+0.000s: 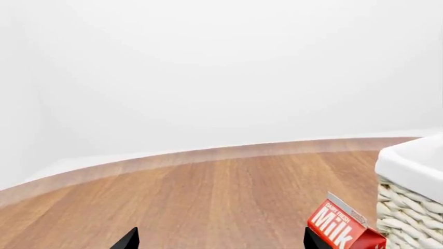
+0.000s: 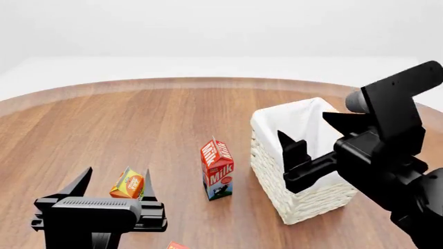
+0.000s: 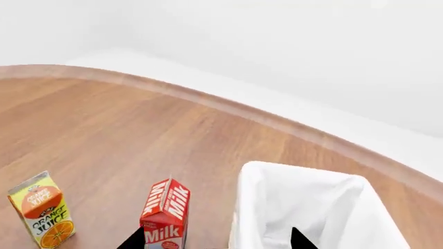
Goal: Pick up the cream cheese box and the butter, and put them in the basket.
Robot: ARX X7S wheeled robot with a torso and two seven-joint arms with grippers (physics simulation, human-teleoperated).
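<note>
The basket, whitish wicker with a white cloth liner, stands right of centre in the head view; it also shows as the basket and the basket. My right gripper hangs open above its near-left rim with nothing between the fingers, and its tips frame the right gripper. My left gripper is open and holds nothing at the lower left, seen too as the left gripper. A red-orange corner, apparently the butter, peeks in at the bottom edge. The cream cheese box is out of view.
A red-and-white milk carton stands upright just left of the basket, and also shows as the milk carton and the milk carton. An orange juice carton stands behind my left fingers. The round wooden table curves away behind.
</note>
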